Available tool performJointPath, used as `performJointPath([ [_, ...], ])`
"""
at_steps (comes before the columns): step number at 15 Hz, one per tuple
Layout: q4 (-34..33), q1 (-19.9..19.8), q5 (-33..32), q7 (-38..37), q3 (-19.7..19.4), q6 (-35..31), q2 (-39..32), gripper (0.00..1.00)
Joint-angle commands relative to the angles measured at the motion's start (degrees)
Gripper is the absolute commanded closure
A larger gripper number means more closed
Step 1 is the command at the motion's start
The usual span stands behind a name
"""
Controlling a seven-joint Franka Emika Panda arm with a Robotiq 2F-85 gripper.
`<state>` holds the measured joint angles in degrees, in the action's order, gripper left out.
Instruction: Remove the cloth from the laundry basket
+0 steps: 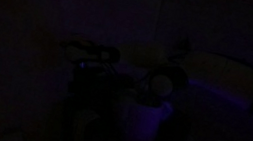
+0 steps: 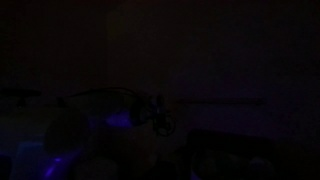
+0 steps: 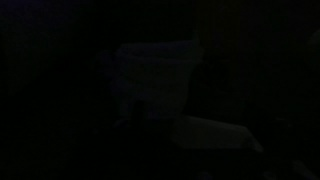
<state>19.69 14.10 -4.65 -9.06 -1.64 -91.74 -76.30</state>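
Note:
The scene is almost dark. In an exterior view the pale laundry basket [image 1: 142, 120] stands upright, narrower at the bottom. A dark rounded shape, which seems to be my gripper [image 1: 160, 84], hangs to the left of the basket, about level with its rim. Whether it is open or shut is too dark to tell. In the wrist view the laundry basket [image 3: 155, 80] shows faintly at the centre. A faint pale flat shape [image 3: 215, 132], possibly the cloth, lies in front of it to the right. I cannot tell whether any cloth is inside the basket.
A dark stand or piece of equipment [image 1: 93, 60] rises left of the basket. A faint curved pale edge [image 1: 230, 66] runs behind it. In an exterior view the arm [image 2: 110, 97] reaches across as a dim outline over a bluish-lit surface [image 2: 55, 160].

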Motion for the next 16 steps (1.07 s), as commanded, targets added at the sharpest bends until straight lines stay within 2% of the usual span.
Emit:
performJointPath([
  [1, -0.1, 0.1, 0.3, -6.4, -0.7, 1.0, 4.7, 0.00],
  [8, 0.5, 0.9, 0.0, -25.9, -3.4, 5.4, 10.4, 0.00],
  [14, 0.5, -1.6, 2.6, -40.9, -2.0, 7.9, 11.7, 0.00],
  [15, 0.7, -0.5, 0.7, -36.5, -2.8, 6.3, 10.9, 0.00],
  [16, 0.8, -0.8, 1.0, -38.0, -2.7, 6.3, 11.0, 0.00],
])
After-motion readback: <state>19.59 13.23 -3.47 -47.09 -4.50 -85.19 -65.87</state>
